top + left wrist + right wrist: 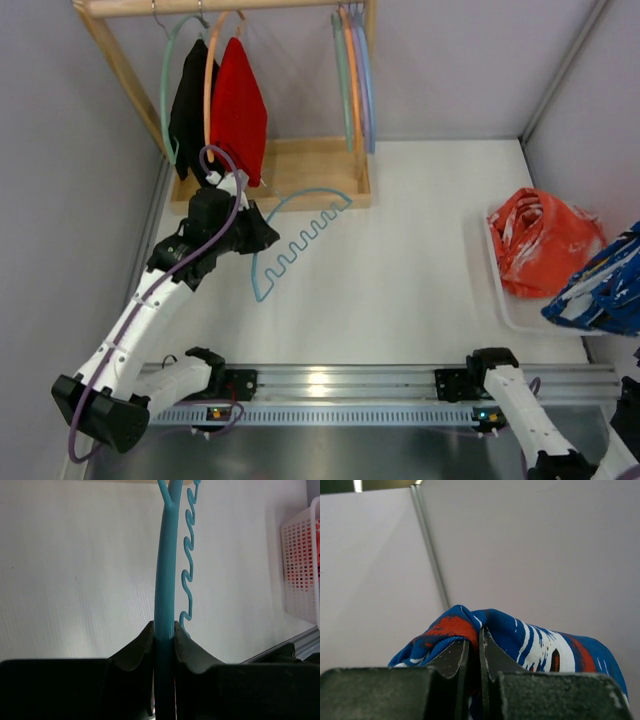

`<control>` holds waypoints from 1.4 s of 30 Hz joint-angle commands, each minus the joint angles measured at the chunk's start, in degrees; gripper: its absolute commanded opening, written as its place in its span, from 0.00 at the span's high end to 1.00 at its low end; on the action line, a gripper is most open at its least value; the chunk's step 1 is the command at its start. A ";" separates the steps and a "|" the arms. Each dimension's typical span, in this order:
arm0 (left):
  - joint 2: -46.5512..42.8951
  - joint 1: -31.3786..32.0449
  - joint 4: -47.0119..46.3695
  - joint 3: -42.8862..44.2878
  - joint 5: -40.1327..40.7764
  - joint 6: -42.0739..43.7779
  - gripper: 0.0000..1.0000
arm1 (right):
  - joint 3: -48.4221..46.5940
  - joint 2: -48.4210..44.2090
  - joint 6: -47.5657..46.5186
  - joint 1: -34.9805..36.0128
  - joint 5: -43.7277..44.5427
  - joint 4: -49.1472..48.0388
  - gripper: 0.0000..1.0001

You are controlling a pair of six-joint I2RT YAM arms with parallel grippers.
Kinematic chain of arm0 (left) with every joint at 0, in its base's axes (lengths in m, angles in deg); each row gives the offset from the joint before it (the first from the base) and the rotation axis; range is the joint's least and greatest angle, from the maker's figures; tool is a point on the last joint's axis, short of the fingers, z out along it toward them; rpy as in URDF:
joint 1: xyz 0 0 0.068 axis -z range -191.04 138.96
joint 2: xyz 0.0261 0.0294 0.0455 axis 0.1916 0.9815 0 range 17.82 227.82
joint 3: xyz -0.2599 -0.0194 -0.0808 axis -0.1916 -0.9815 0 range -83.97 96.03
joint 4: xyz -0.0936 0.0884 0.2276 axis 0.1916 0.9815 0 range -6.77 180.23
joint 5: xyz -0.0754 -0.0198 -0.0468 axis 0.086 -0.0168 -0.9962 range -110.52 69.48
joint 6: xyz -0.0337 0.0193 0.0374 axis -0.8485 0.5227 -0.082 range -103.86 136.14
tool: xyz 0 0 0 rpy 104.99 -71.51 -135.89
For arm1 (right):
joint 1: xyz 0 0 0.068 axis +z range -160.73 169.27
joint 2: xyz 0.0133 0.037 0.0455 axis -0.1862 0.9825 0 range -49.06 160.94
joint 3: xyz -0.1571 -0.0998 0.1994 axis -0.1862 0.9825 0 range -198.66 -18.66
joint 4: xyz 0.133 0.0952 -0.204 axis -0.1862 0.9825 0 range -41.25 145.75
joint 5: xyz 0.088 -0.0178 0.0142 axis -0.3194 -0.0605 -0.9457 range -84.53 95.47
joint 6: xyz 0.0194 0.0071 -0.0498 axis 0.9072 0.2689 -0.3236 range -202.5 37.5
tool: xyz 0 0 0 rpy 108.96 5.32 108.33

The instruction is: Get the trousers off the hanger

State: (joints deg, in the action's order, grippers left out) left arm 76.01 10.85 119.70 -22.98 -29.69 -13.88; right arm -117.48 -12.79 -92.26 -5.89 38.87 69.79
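The teal hanger (296, 240) is held bare above the white table in front of the wooden rack, its wavy bar toward the right. My left gripper (262, 235) is shut on its rounded loop; in the left wrist view the teal rod (165, 580) runs up from between my fingers (142, 647). The blue trousers (605, 285) with white and red print hang at the right edge, off the hanger. My right gripper (474, 645) is shut on a fold of the trousers (530, 635); the gripper itself is hidden in the top view.
A wooden rack (280, 170) at the back holds a black garment (190, 105) and a red one (240, 105) on hangers, plus spare hangers (355, 70). A white basket (510, 300) at right holds an orange-red garment (540, 240). Metal rail (400, 385) along the near edge.
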 commanded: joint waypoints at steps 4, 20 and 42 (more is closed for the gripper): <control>-0.10 -0.09 -3.60 3.69 -1.12 -0.30 1.00 | 13.70 -6.37 -5.71 -7.73 6.49 -3.63 1.00; -1.68 -0.18 -3.69 2.29 -0.50 -0.21 1.00 | 34.48 -13.51 -2.37 -25.14 8.61 -3.54 1.00; -4.14 -0.18 -3.16 7.29 -4.89 5.50 1.00 | 47.84 19.97 3.96 -25.23 -21.71 -22.09 1.00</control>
State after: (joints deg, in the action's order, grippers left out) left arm 73.96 10.85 120.18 -20.14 -32.79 -10.65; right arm -71.08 5.87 -91.04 -30.52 23.27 53.27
